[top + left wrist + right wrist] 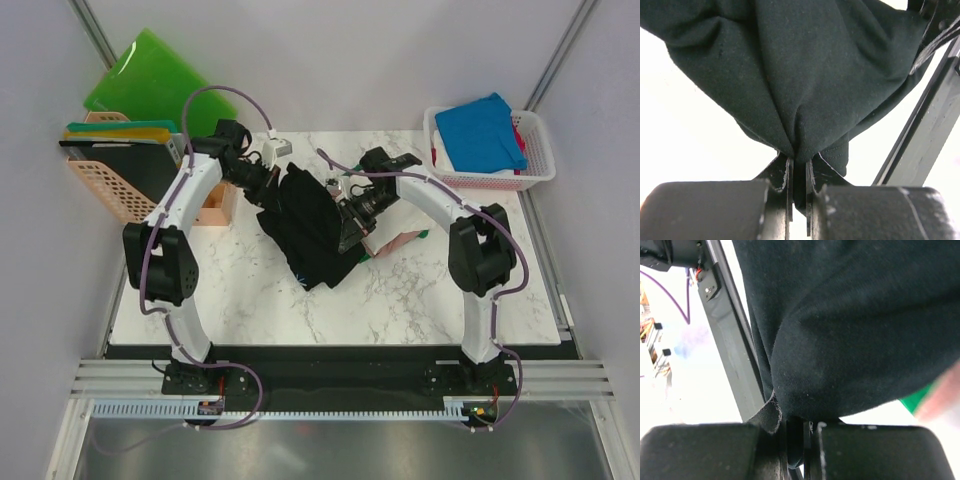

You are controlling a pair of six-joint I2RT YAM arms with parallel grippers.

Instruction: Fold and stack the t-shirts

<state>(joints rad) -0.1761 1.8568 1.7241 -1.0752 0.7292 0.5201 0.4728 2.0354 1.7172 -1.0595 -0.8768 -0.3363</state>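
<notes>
- Black t-shirt [310, 225]: bunched and crumpled, hung between the two arms over the middle of the marble worktop [400, 300], with its lower folds reaching down to the surface.
- Left fingers [771, 176]: at the shirt's far-left upper edge, closed tight on a pinched fold of the black cloth, which fanned out above them.
- Right fingers [860, 450]: at the shirt's right upper edge, likewise clamped on a gather of the same cloth.
- Pink garment [400, 243]: lay flat on the worktop just right of the black t-shirt, partly under it.
- Green cloth [422, 234]: a small edge showed beside the pink garment.
- Blue t-shirt [480, 130]: folded, in a white basket [540, 165] well to the right of and behind the black t-shirt; a red item beside it was too hidden to name.
- Green plastic boards [150, 75]: leaned well to the left of and behind the black t-shirt.
- Peach basket [100, 185]: stood left of the black t-shirt, below the boards.
</notes>
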